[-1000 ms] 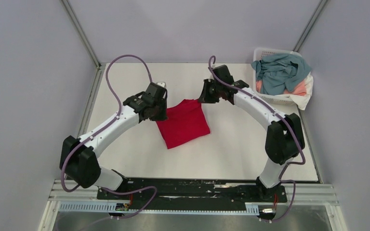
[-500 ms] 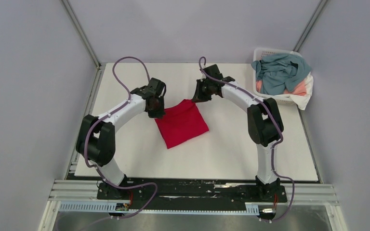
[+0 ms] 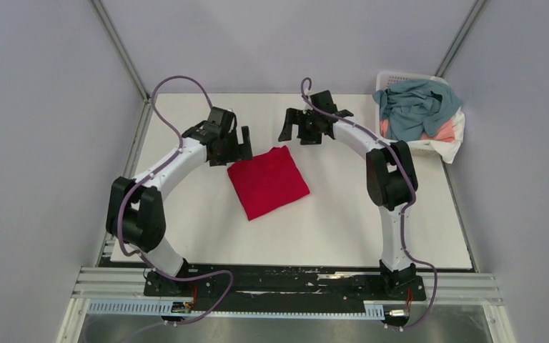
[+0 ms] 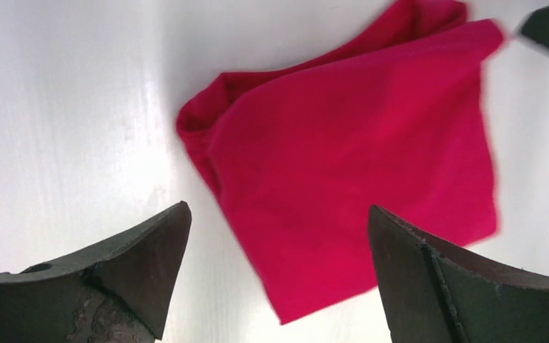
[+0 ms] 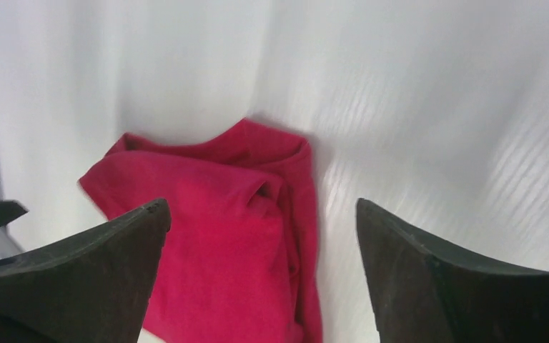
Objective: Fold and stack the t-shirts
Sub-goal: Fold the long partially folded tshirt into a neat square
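The bright red t-shirt [image 3: 268, 181] lies folded into a rough square on the white table [image 3: 186, 229], with nothing gripping it. My left gripper [image 3: 240, 143] hovers just off the shirt's far left corner, open and empty. My right gripper [image 3: 293, 133] hangs beyond its far right corner, also open and empty. In the left wrist view the red t-shirt [image 4: 357, 164] spreads below the wide-apart fingers of the left gripper [image 4: 279, 209]. The right wrist view has the shirt's bunched folded edge [image 5: 214, 243] below the right gripper [image 5: 262, 204].
A white lattice basket [image 3: 392, 77] stands at the back right corner, holding a teal-grey t-shirt [image 3: 414, 106], a salmon-pink one [image 3: 443, 133] and white cloth [image 3: 459, 140] hanging over its rim. Grey walls enclose the table on three sides.
Both grippers have opened and let go of the red t-shirt's far corners, then drawn back from it. The shirt has settled flat on the table.
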Controlling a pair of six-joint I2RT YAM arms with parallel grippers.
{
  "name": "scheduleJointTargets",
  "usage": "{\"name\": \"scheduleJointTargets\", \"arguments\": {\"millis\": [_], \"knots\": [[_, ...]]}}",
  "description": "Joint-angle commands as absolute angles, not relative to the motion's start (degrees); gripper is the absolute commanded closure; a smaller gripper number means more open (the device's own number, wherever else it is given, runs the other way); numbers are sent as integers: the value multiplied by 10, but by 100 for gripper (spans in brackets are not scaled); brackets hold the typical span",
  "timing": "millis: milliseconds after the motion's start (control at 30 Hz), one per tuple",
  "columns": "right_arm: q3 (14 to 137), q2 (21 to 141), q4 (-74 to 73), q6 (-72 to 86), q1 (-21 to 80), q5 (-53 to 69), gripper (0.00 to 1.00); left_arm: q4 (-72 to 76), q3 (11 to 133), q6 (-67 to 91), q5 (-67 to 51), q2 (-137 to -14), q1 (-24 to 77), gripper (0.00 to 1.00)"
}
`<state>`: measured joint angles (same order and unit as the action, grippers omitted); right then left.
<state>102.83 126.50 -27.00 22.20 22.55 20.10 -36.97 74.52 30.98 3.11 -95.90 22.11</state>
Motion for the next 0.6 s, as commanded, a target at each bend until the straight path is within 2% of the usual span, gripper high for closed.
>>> {"name": "scheduleJointTargets", "arguments": {"millis": [0, 100, 167, 467, 567], "knots": [[921, 1154, -168, 241, 230, 299, 0, -243, 693, 338, -96, -882, 221, 0], [860, 1140, -66, 286, 232, 408, 0, -189, 682, 350, -191, -905, 221, 0], [866, 1160, -53, 300, 236, 439, 0, -185, 689, 359, -195, -932, 221, 0], [959, 1306, -50, 360, 229, 388, 0, -187, 685, 373, -79, -1014, 202, 0], [966, 1348, -51, 374, 224, 380, 0, -180, 681, 377, -86, -1044, 184, 0]]}}
